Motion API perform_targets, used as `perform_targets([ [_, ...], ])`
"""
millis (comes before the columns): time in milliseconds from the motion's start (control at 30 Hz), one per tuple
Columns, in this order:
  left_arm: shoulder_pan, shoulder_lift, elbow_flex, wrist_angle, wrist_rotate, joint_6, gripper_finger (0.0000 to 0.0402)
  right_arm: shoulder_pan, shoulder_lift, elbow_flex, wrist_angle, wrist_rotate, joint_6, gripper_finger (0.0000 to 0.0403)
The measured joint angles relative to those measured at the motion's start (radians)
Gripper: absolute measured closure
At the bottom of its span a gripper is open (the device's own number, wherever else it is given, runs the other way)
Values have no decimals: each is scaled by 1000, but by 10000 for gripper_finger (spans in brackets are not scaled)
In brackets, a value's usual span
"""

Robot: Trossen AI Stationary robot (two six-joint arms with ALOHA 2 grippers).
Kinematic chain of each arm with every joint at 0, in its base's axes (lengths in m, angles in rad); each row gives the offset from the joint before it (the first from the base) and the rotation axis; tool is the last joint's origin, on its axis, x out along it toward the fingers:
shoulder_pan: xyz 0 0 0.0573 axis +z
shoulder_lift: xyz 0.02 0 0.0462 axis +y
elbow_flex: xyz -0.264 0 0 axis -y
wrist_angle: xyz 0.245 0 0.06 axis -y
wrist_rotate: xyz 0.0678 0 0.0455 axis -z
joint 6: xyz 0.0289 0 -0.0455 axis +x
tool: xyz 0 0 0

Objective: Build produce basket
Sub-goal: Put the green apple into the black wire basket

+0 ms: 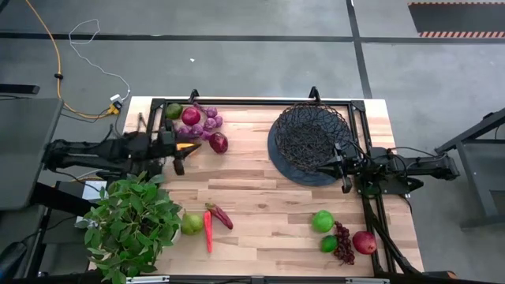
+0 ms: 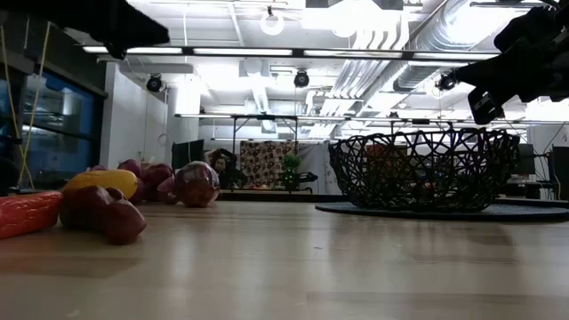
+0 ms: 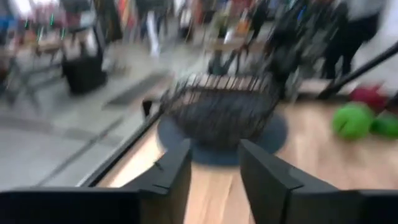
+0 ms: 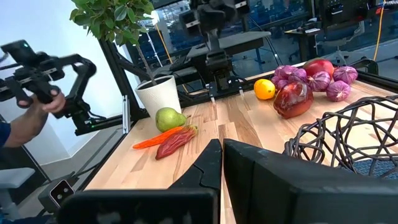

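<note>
The basket (image 1: 309, 140) sits upright, mouth up, at the bench's (image 1: 260, 213) 2 o'clock. Left gripper (image 3: 214, 177) jaws part-open, empty; right gripper (image 4: 222, 163) jaws closed, empty.

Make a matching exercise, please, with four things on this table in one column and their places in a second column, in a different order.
Things:
1. basket
2. orange
3. potted plant
4. red chilli

Places:
A. at the table's near left corner in the high view
B. next to the purple onions and the dark red apple
C. close to the right gripper
D. beside a green pear, right of the plant

Pairs: 1-C, 2-B, 3-A, 4-D
</note>
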Motion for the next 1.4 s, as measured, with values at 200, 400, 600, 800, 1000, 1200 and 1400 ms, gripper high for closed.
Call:
perform_targets([
  [200, 81, 145, 125, -220, 8, -53, 201, 0, 0, 0, 0, 0, 1, 402],
  [400, 90, 180, 130, -225, 53, -38, 166, 0, 0, 0, 0, 0, 1, 402],
  [600, 89, 171, 130, -206, 115, -37, 167, 0, 0, 0, 0, 0, 1, 402],
  [800, 89, 149, 116, -154, 140, -68, 166, 0, 0, 0, 0, 0, 0, 402],
  [1000, 70, 60, -48, 102, 174, -71, 165, -1, 0, 0, 1, 0, -90, 402],
  [1200, 70, -23, -127, 199, 243, -93, 165, -1, 0, -1, 54, 11, -55, 402],
  [1400, 70, -57, -131, 200, 309, -98, 165, -1, 0, -1, 279, 147, -72, 402],
])
